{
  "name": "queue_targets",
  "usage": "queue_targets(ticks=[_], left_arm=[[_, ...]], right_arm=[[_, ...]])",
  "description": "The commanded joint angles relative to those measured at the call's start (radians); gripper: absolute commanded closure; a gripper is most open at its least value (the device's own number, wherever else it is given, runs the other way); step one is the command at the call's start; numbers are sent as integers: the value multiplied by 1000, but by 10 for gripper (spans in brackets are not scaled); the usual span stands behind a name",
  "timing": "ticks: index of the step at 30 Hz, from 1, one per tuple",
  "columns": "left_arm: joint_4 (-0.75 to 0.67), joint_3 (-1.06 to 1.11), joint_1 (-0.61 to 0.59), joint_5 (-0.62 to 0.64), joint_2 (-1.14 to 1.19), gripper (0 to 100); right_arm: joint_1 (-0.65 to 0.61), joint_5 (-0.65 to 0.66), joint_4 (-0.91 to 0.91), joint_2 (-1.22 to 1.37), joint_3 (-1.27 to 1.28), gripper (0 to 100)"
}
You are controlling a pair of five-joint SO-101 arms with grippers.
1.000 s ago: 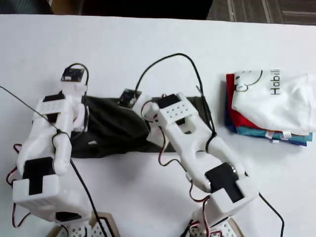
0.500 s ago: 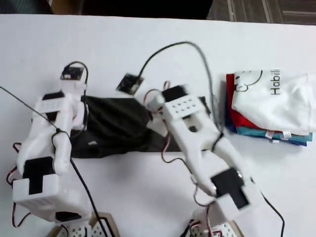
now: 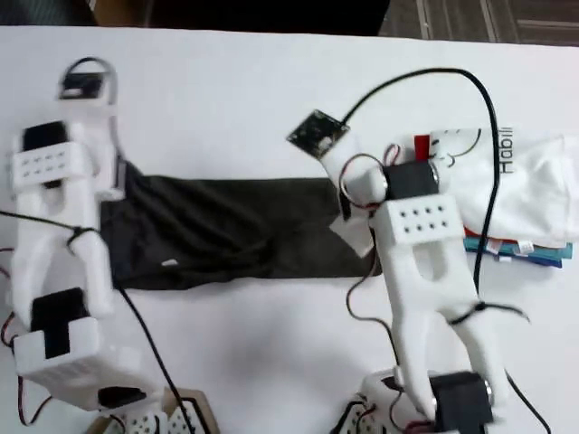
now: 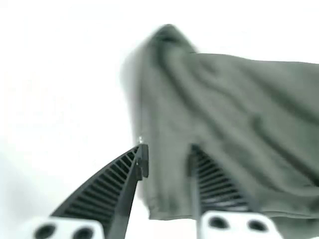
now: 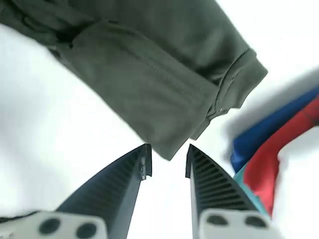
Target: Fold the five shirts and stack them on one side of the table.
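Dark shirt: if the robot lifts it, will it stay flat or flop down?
Probably floppy: the dark shirt lies flat with wrinkles and soft folds, so it would likely droop from wherever it's lifted. It looks thin, so probably light. Pushed, it would likely bunch up rather than slide whole.

The right gripper stands with its two dark ribbed fingers apart. A corner of the dark olive shirt lies in the gap at their tips. The shirt rests creased on the white table. Near that corner sits a stack of folded clothes showing blue, red and teal layers.
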Motion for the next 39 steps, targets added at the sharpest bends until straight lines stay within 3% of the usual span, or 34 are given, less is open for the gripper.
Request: queue_targets(ticks=[1, 9, 19, 25, 27, 29, 30, 34, 39], left_arm=[[-6, -1, -74, -44, 15, 751], [-12, -19, -77, -44, 222, 763], [-2, -147, -75, 5, 468, 763], [147, -278, -44, -5, 600, 765], [210, -334, -15, -6, 638, 814], [250, -380, 14, -6, 674, 945], [258, -392, 23, -6, 687, 993], [270, -420, 25, -6, 712, 971], [285, -420, -91, -58, 646, 973]], right_arm=[[13, 0, 13, -143, 60, 872], [8, 44, 13, -358, 176, 872], [13, 55, 61, -381, 183, 872], [13, 55, 76, -381, 189, 872], [24, 55, 76, -381, 189, 872], [67, 55, 67, -381, 190, 872], [97, 55, 50, -380, 198, 872], [225, 49, -116, -374, 328, 872], [295, 48, -398, -381, 641, 872]])
